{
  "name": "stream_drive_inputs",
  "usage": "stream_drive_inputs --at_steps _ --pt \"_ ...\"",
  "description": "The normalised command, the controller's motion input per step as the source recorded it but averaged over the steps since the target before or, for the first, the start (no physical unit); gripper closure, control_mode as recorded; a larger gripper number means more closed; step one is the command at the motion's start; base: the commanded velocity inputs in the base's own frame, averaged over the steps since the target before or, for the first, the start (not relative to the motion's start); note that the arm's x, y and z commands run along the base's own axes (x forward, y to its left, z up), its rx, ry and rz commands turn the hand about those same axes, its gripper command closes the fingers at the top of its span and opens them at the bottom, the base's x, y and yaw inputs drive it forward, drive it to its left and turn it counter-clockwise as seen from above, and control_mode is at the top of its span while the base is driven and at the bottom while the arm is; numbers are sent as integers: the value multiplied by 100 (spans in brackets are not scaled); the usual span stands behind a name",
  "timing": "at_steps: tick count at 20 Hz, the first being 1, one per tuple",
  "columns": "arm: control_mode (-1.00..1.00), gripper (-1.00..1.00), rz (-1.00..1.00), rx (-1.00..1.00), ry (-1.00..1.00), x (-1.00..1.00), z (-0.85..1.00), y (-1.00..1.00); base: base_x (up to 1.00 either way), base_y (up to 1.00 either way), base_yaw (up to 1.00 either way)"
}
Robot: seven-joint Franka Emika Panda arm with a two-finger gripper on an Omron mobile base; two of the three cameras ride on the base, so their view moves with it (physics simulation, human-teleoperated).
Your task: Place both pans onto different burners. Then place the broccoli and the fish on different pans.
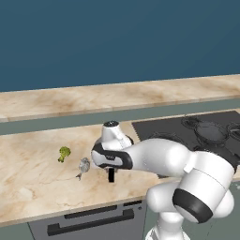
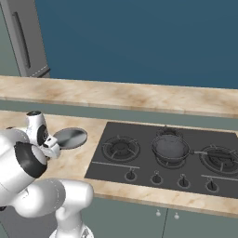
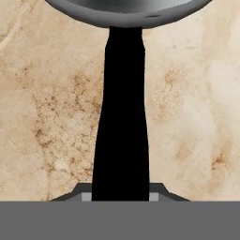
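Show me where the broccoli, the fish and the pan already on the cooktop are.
broccoli (image 1: 64,152): left base view, on the green floret.
fish (image 1: 84,165): left base view, on its grey body.
pan on the cooktop (image 2: 170,147): right base view, inside the bowl.

Even, shadowless rendered light; soft, low-resolution detail.

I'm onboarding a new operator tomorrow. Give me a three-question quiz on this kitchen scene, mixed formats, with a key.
1. True or false: one pan already sits on a burner.
2. What is the gripper closing on? A) broccoli B) the black handle of the second pan C) a knob
3. Fill in: the fish lies on the counter beside the ____.

Key: 1 true; 2 B; 3 broccoli.
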Motion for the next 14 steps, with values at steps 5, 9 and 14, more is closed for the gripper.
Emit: stream_drive_inputs --at_steps 5,9,14 --pt "-100 100 -2 1 -4 0 45 -14 0 0 0" --pt "-100 100 -3 0 -7 0 28 -18 0 0 0" --pt "-100 100 -7 0 -8 -3 18 -27 0 0 0"
